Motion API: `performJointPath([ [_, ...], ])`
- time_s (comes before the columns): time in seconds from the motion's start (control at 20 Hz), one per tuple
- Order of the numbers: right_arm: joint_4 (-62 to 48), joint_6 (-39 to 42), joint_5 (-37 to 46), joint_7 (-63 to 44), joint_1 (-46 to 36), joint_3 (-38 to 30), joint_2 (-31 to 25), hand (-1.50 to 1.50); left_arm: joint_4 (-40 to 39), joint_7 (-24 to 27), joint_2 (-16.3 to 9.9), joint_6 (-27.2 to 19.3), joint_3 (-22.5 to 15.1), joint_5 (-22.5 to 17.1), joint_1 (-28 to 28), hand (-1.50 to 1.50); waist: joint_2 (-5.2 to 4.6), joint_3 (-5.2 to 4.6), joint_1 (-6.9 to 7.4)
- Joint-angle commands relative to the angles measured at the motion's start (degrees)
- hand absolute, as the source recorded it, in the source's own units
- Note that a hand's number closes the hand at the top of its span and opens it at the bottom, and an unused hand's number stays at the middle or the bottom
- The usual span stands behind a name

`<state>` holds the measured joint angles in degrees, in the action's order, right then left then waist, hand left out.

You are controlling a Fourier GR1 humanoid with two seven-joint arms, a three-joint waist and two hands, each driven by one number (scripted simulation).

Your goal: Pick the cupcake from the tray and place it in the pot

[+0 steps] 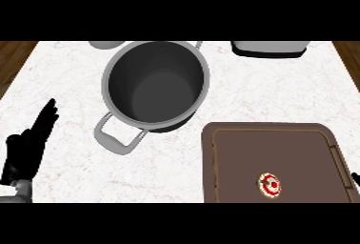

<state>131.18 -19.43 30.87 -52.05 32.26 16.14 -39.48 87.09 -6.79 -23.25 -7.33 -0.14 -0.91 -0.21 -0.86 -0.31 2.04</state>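
— White marble surface, dark wood past its side edges. What's on the left?

— The left robot hand, low at the left edge, fingers straight and pointing up, holding nothing. It looks parked.

— Next along?

— The pot, steel, empty, mouth wide open, one loop handle pointing toward the lower left. It sits near the tray's upper left corner but apart from it.

— And the tray?

— Brown, lower right. The cupcake stands on it, low and right of centre, seen from straight above: pale rim, red top.

— How will it handle?

— My guess is light and soft; frosting smears, and the cake would crush if pinched from above. Better to take it low by the sides, at the wrapper, fingers and thumb on opposite flanks, and keep it upright on the way over.

— The right robot hand?

— Only a black sliver at the right edge, just beside the tray. I cannot tell how it is set.

— Anything else?

— Two grey things at the top edge, cut off.
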Motion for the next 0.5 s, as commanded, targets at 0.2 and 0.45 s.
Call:
performJointPath([
  [0.2,-1.9,17.2,-9.6,-21.2,-16.7,6.0,1.0,-1.50,-0.6,-0.2,0.7,0.3,-0.1,0.5,-1.2,0.00,0.16,0.17,0.99],
  [0.45,-6.5,22.0,-15.2,-26.5,-26.3,5.7,3.1,-1.50,-0.1,-2.6,-0.9,1.9,1.7,-0.7,-2.1,0.00,0.45,0.21,-0.06],
])
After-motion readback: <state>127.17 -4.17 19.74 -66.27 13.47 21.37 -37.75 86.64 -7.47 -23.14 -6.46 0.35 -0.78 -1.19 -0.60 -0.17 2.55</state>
